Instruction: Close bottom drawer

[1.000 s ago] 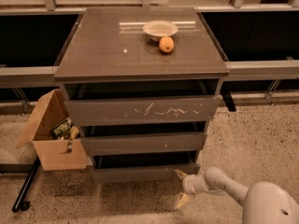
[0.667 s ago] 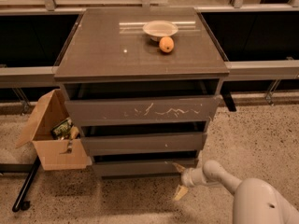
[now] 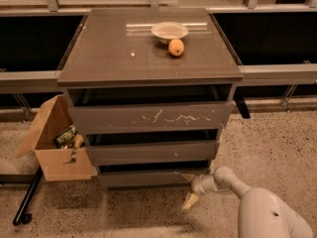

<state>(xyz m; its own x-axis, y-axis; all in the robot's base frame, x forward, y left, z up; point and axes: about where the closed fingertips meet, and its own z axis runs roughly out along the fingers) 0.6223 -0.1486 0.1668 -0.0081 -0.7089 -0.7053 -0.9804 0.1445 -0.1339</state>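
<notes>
Reaching in from the lower right, the white arm slopes down toward the floor, its gripper at the right end of the bottom drawer, which stands slightly out at the foot of the cabinet. Jaws are spread, holding nothing; the upper finger overlaps the drawer front. Packets in the cardboard box bear print too small to read.

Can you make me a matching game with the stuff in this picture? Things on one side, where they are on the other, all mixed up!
Things:
1. bowl
2. orange fruit
3. cardboard box
4. gripper

Places:
A. on the floor, left of the cabinet
B. low down, by the bottom drawer's right end
C. at the back of the cabinet top
D. just in front of the bowl

Pairs: 1-C, 2-D, 3-A, 4-B.
</notes>
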